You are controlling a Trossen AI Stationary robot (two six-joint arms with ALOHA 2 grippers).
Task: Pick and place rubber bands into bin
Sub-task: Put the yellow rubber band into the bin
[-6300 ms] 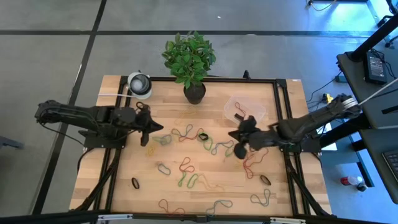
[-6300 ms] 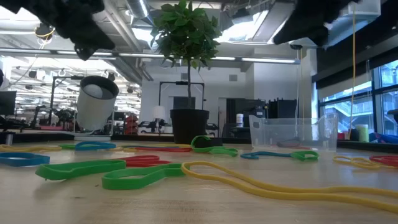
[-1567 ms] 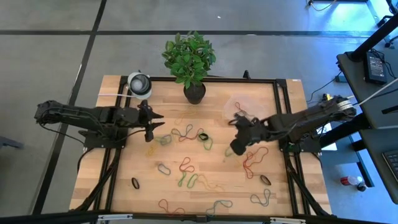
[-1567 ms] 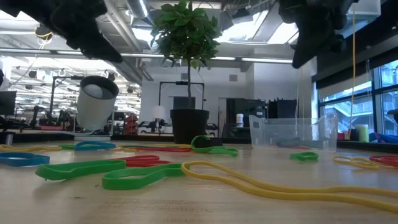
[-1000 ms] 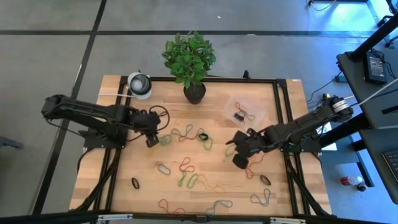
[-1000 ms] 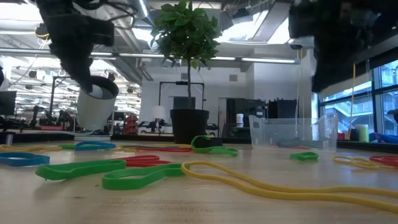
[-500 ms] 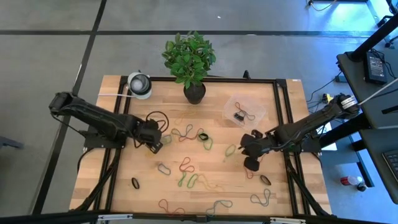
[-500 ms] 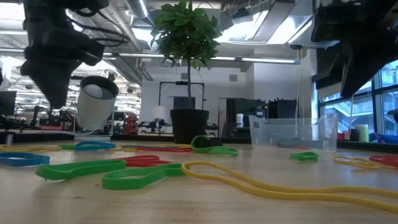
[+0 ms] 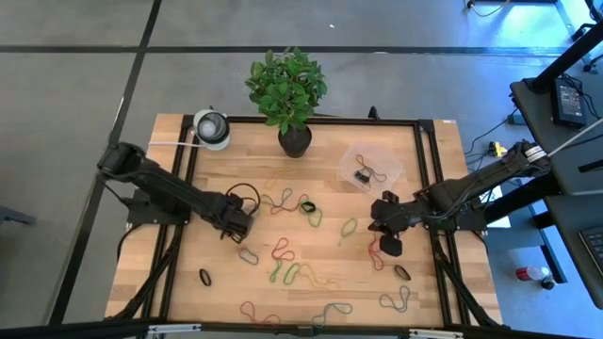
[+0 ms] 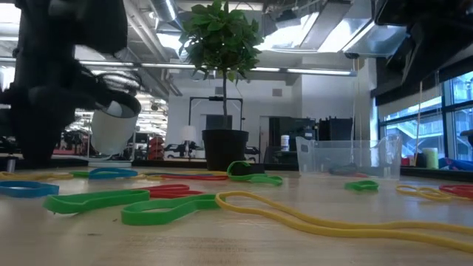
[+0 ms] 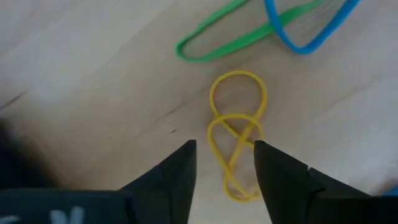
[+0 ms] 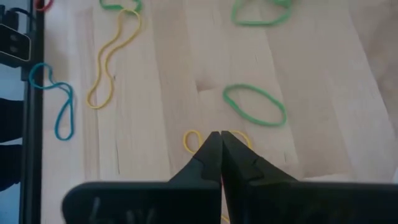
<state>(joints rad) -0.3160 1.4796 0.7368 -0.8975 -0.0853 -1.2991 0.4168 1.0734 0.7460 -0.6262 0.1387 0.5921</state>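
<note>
Many rubber bands lie scattered over the wooden table [image 9: 217,282]. The transparent bin [image 9: 369,168] stands at the far right with a few bands in it. My left gripper [image 11: 224,155] is open and down at the table left of centre [image 9: 236,229]. Its fingers stand on either side of a twisted yellow rubber band [image 11: 235,143], which lies flat on the wood. My right gripper [image 12: 221,134] is shut and hangs well above the table at the right [image 9: 375,228], near a green band [image 12: 255,102].
A black plant pot [image 9: 294,139] stands at the far middle, and a round white-and-grey object [image 9: 212,127] at the far left. Green [image 11: 230,40] and blue [image 11: 305,31] bands lie just beyond the left gripper. A red band [image 9: 382,252] lies under the right arm.
My left gripper has moved toward the table's near edge and come down from above to the table top, over the yellow band. My right gripper has moved toward the table's right edge, still shut.
</note>
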